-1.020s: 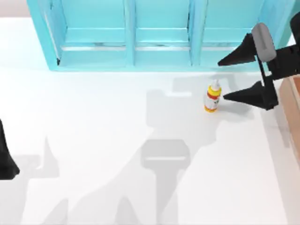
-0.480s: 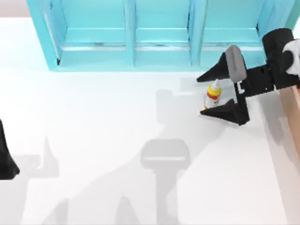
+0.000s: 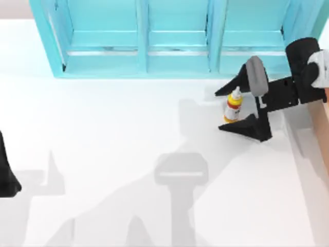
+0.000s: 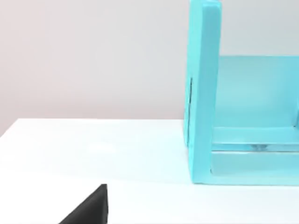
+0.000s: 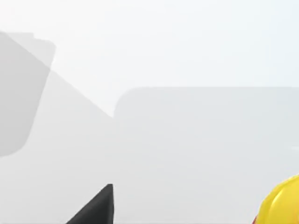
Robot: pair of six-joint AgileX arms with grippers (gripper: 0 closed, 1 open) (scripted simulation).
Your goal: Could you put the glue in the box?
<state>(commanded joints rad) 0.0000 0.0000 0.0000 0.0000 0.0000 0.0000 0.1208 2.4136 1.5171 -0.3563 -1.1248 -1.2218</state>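
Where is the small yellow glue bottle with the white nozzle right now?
The small yellow glue bottle stands upright on the table's right side, just in front of the cyan shelf, between the open fingers of the right gripper.

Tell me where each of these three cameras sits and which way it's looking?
Top view: above the table, looking down on the shelf, glue, right gripper open around it, left gripper parked.
Left wrist view: looks along the table at the shelf.
Right wrist view: faces the tabletop; like the top view, it shows the glue.

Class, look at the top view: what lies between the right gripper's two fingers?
The glue stands upright between the open fingers of the right gripper, on the white table, as the top view shows.
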